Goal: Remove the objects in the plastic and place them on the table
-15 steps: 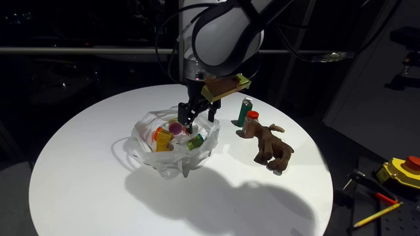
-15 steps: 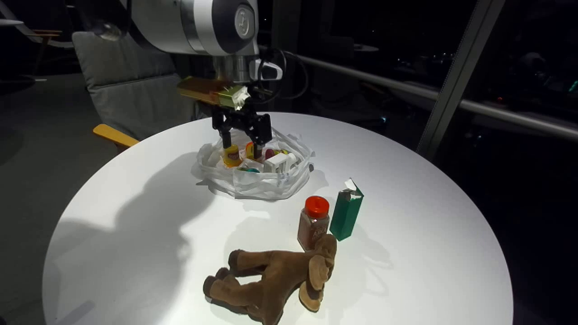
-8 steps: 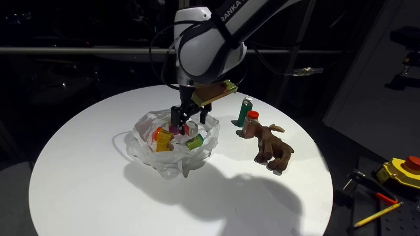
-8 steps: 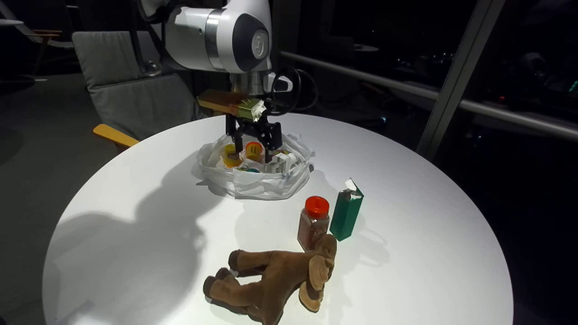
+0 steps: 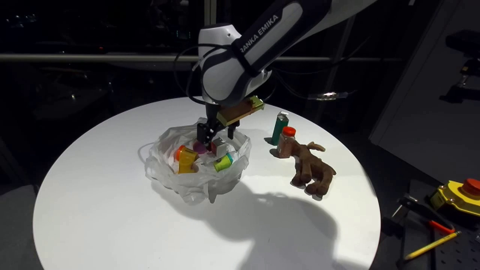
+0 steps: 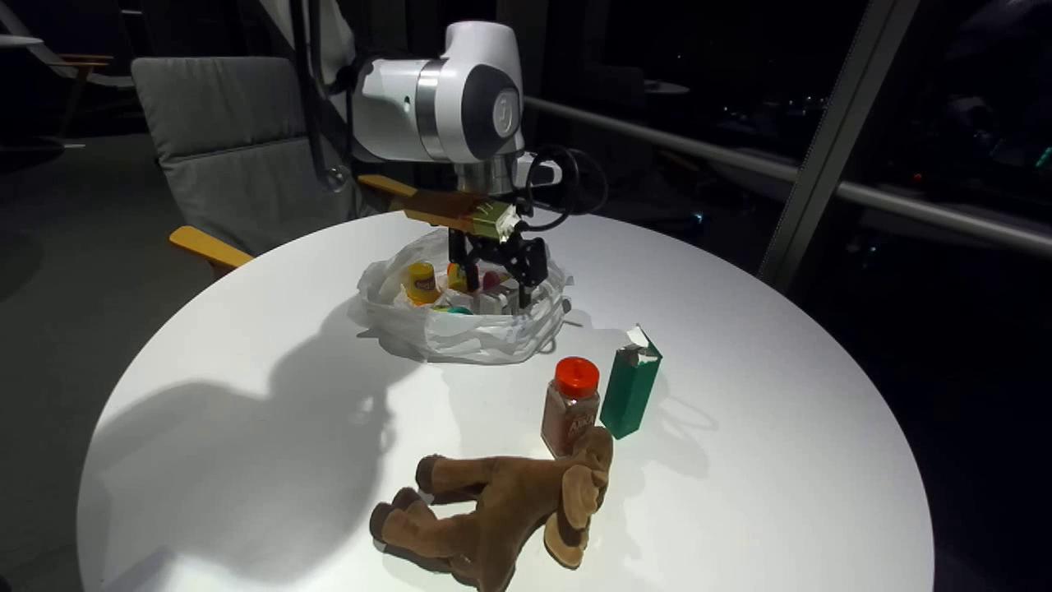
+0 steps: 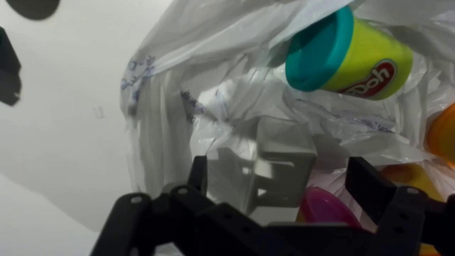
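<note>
The crinkly plastic (image 5: 187, 183) lies as a rough bowl on the white round table (image 5: 97, 217). Inside it are a whitish box (image 7: 284, 145), a lime tub with teal lid (image 7: 373, 64), a magenta-lidded tub (image 7: 328, 208) and yellow tubs with orange lids, one yellow tub (image 6: 422, 284) upright. My gripper (image 7: 277, 165) is open over the plastic; in the wrist view its fingers stand to either side of the whitish box, with gaps. Out on the table are the brown plush animal (image 6: 509, 510), the red-capped jar (image 6: 571, 411) and the green bottle (image 6: 631, 390), which looks like a carton.
A yellow-brown block (image 5: 240, 110) is fixed to the arm just above the gripper. Beyond the table stand a grey chair (image 6: 238, 156) and a metal rail (image 6: 699, 152). A yellow box with a red button (image 5: 459, 197) and a pencil (image 5: 431, 245) lie beside the table.
The arm has come down, and in an exterior view the gripper has shifted right, over the whitish box. It has stayed open. The plush animal, jar and green bottle have not moved.
</note>
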### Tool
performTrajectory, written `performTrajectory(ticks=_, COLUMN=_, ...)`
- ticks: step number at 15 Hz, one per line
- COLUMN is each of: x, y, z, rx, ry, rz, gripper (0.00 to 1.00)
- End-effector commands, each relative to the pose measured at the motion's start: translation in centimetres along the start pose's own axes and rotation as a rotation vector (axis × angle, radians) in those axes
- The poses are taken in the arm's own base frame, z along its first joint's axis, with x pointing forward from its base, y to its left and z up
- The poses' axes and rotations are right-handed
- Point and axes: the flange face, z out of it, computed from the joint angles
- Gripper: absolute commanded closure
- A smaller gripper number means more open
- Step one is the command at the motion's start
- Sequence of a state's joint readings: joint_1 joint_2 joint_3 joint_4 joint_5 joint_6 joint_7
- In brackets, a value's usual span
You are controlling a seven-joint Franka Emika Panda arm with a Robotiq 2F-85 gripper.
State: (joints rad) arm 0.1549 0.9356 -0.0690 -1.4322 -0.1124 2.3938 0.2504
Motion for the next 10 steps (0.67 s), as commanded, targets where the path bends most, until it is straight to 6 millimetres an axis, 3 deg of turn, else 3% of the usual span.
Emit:
performTrajectory(ticks=1, x=2.2, y=0.2, z=0.2, rx=-0.033, ry=0.023, rz=0.012, gripper=0.18)
performTrajectory(ticks=10, x=2.5, y=1.2, z=-0.6, rx=-0.046, ry=-0.017, rz=0.032, gripper=0.87)
